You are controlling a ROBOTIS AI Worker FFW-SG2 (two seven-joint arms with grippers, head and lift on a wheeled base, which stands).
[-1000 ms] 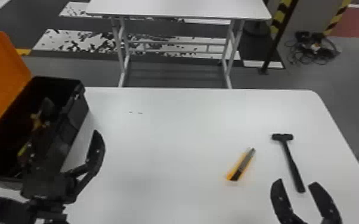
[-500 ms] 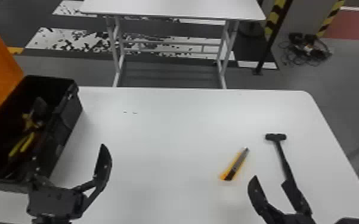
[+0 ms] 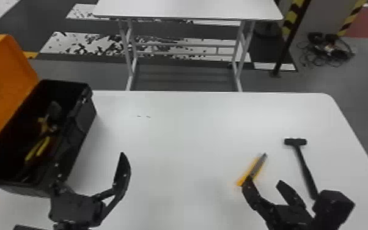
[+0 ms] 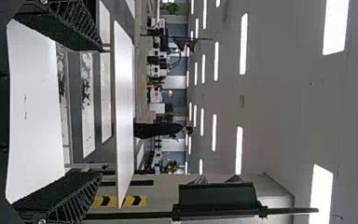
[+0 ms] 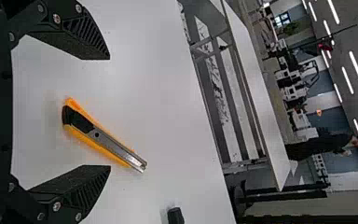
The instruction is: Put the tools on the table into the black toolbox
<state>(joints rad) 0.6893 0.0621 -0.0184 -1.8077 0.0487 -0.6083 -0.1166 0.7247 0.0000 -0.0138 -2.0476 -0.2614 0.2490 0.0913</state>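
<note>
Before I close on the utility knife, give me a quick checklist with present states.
1. Lid of the black toolbox open: ok.
2. Right gripper open: ok.
3. Utility knife between the lines of its two fingers: ok.
4. Fingers low enough to grip it: not yet.
5. Hammer free of the right gripper: ok.
6. Left gripper empty: ok.

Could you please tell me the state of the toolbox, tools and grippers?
Black toolbox: open, orange lid raised.
Yellow-handled tool: inside the toolbox.
Other contents: too dark to tell.
Utility knife: lying on the table, not gripped.
Hammer: lying on the table, not gripped.
Left gripper: open, empty.
Right gripper: open, empty, near the utility knife.
</note>
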